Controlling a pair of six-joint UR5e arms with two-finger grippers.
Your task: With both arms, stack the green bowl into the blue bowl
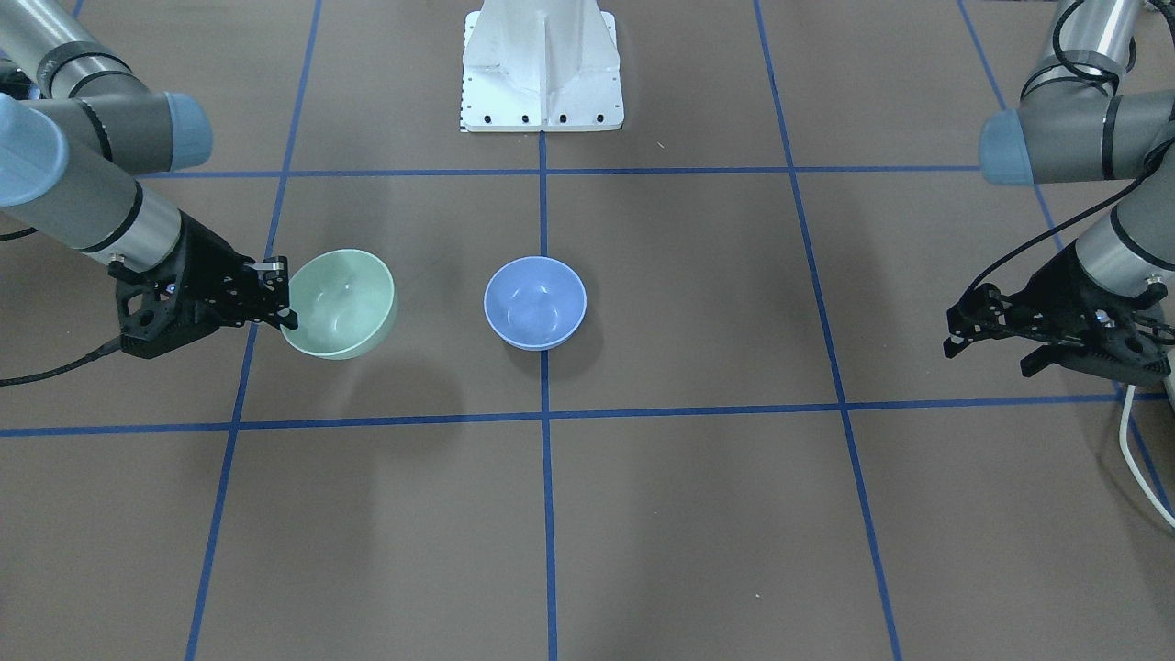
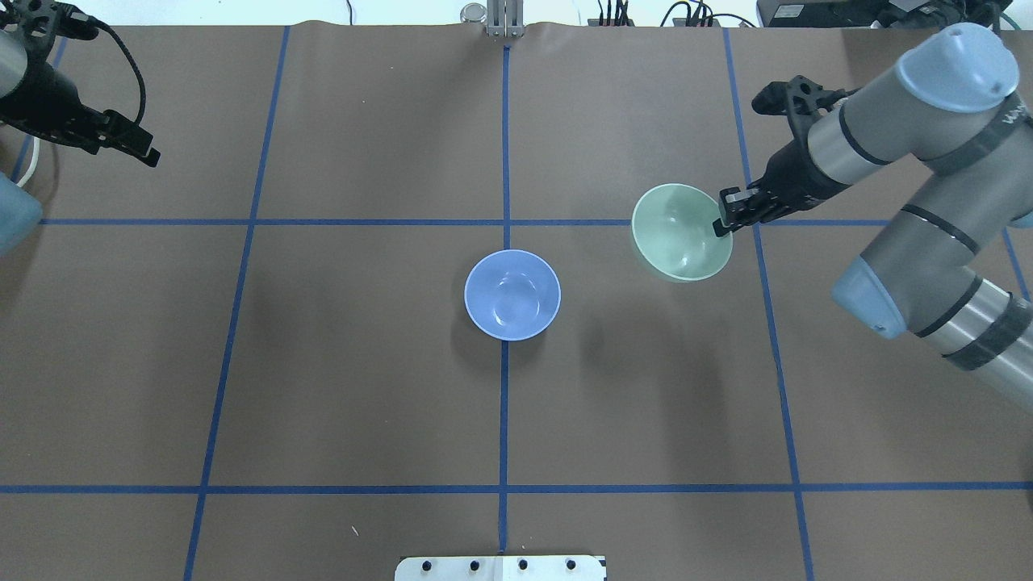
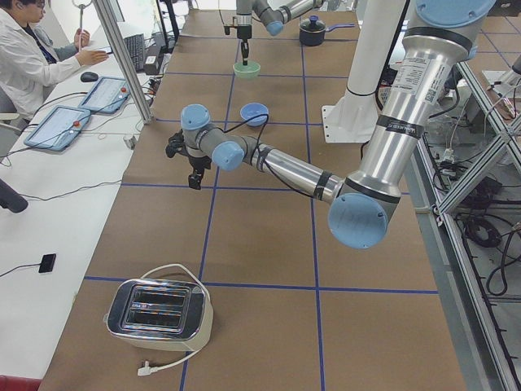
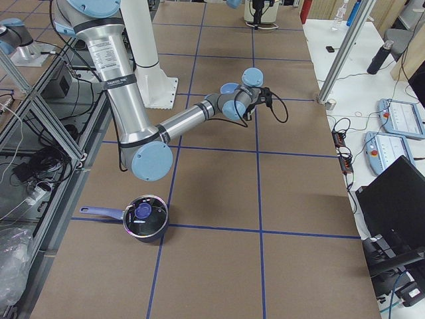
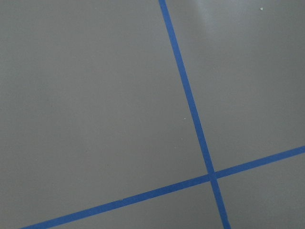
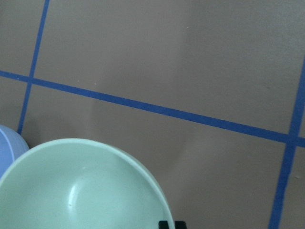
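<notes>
**While Right Gripper Pinched Green Bowl, Blue Bowl Sat at Table Centre**

Where the middle blue tape line point(image 2: 505, 145) ran across the brown table point(image 2: 363, 387), the periwinkle blue bowl point(image 2: 512, 294) sat upright on that line, with neither gripper touching it. Well apart from it, toward the robot's right, the mint green bowl point(image 2: 682, 232) hung tilted and appeared lifted off the surface. The right gripper point(image 2: 721, 219) pinched its rim, one finger inside and one outside. Brown table covering lay between the two bowls.

The left gripper point(image 1: 990, 353) hovered near the table's left side, far from both bowls, with its jaws spread. Its wrist camera showed only two tape lines crossing on the brown surface.

A white pedestal point(image 1: 542, 69) stood at the robot's edge of the table, in line with the blue bowl. A chrome toaster point(image 3: 159, 309) sat at the left end and a dark lidded saucepan point(image 4: 145, 216) at the right end, both well away from the bowls. An operator point(image 3: 28, 57) in a white coat sat at a side bench.
</notes>
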